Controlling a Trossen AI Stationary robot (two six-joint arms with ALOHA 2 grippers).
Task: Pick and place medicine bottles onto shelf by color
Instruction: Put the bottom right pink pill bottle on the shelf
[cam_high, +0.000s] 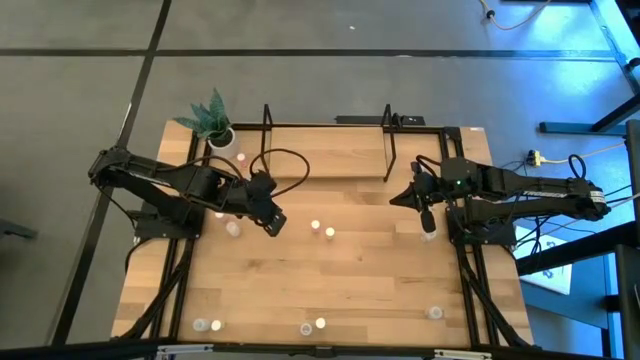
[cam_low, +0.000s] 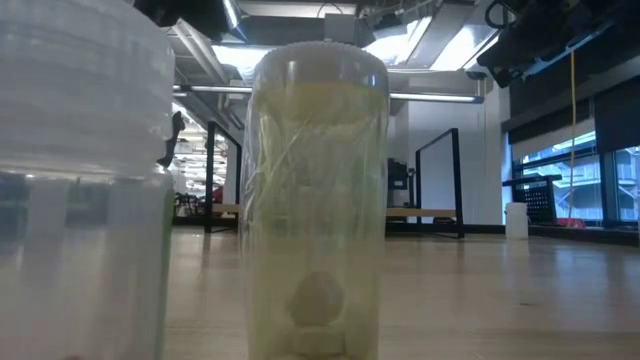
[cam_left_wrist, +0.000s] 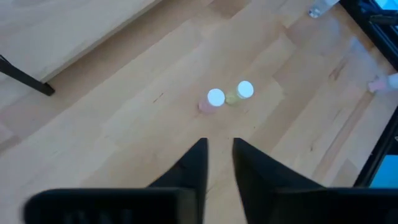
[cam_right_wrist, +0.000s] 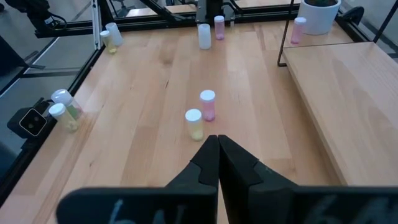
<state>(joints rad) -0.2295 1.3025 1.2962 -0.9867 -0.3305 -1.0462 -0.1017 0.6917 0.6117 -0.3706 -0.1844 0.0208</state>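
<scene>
Two medicine bottles stand upright side by side on the table's middle: one pink (cam_left_wrist: 214, 99) (cam_right_wrist: 208, 104), one yellow-green (cam_left_wrist: 242, 91) (cam_right_wrist: 194, 123); from above they show as a pair (cam_high: 322, 230). My left gripper (cam_left_wrist: 219, 146) (cam_high: 274, 222) hovers to their left, tilted down toward them. It is open by a narrow gap with nothing between the fingers. My right gripper (cam_right_wrist: 217, 142) (cam_high: 398, 197) is shut and empty, right of the pair and above the table. The shelf (cam_high: 325, 155) (cam_right_wrist: 348, 93) stands at the far edge.
More bottles stand near my left arm (cam_high: 233, 228), by the right arm (cam_high: 428, 230) and along the near edge (cam_high: 312, 326) (cam_high: 207, 325) (cam_high: 435, 313). Two of them fill the low view (cam_low: 315, 200). A potted plant (cam_high: 222, 135) stands at the far left corner.
</scene>
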